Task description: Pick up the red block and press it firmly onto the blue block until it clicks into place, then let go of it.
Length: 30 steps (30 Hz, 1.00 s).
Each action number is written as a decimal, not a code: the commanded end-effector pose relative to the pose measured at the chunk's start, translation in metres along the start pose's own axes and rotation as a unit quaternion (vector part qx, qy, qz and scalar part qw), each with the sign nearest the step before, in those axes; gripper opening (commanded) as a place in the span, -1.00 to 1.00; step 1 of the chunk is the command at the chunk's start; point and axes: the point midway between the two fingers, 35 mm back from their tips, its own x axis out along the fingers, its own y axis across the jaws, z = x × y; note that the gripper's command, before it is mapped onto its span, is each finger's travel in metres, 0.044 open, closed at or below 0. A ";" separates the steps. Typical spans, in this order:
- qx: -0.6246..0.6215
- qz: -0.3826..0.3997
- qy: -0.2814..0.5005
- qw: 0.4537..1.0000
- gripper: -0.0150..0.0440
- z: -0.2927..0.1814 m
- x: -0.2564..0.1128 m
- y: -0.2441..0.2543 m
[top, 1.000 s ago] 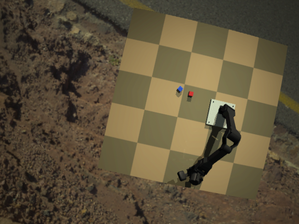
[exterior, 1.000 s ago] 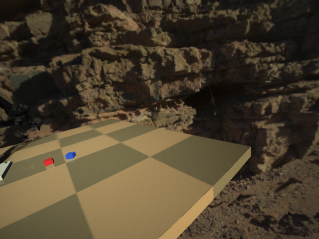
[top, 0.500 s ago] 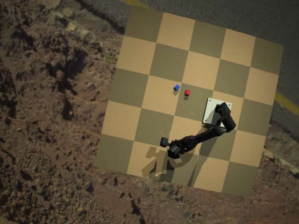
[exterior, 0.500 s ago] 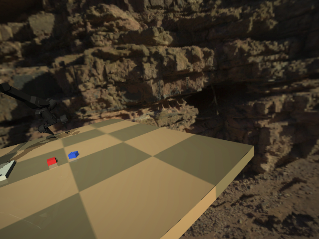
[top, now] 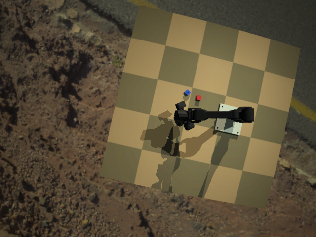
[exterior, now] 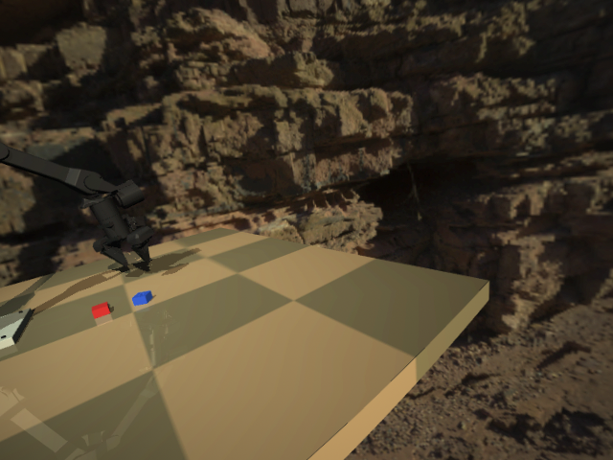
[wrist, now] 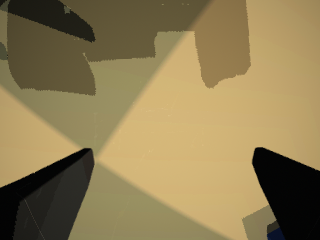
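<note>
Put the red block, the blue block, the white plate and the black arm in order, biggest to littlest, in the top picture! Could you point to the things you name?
1. Black arm (top: 212,114) (exterior: 54,171)
2. White plate (top: 221,124) (exterior: 11,329)
3. Red block (top: 198,98) (exterior: 101,310) and blue block (top: 187,92) (exterior: 142,298): they look about alike, so I can't rank them.

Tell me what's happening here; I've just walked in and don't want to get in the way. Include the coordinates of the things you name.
A black robot arm (top: 219,114) (exterior: 54,171) has its gripper (top: 184,116) (exterior: 135,269) (wrist: 175,156) open over a checkered board, holding nothing. A red block (top: 198,98) (exterior: 101,310) and a blue block (top: 187,92) (exterior: 142,298) sit apart near it. The red one is meant to be pressed onto the blue one, but it has not been picked up.
</note>
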 end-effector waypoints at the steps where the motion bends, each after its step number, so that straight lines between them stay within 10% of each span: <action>1: 0.097 -0.006 0.045 0.994 1.00 -0.052 -0.010 -0.034; 9: 0.308 -0.010 0.126 0.943 1.00 -0.174 -0.043 -0.065; 30: 0.312 -0.010 0.127 0.941 1.00 -0.180 -0.010 -0.067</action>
